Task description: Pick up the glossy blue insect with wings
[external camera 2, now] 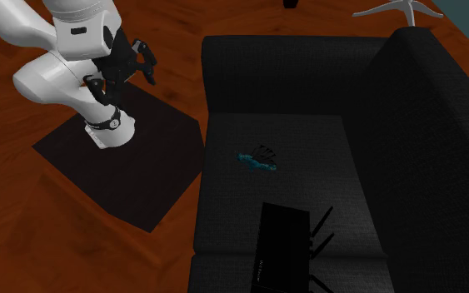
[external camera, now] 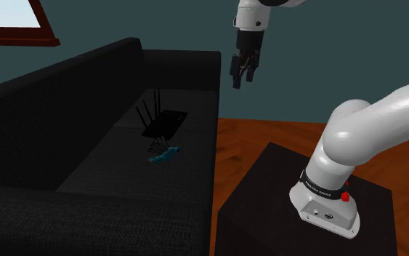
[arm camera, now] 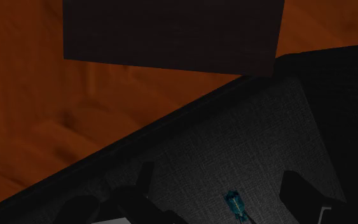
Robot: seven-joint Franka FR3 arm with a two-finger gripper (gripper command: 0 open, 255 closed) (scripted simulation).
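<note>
Wrist view: the fingers [arm camera: 297,189] stand spread apart, grasping nothing, and the blue insect [arm camera: 235,205] shows between them, well off on the sofa [arm camera: 247,140] seat. In the shoulder view the gripper [external camera: 243,80] hangs high, with the insect at its seven o'clock and a router [external camera: 165,124] at the insect's twelve.

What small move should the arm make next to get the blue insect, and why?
Probably bring the open pincer across and down toward the blue insect. The pincer hangs high off the sofa's edge, far from the insect, which lies on the seat beside a black router. In the wrist view the insect sits between the two fingers, but a plain descent isn't enough; it must also move sideways over the sofa.
</note>
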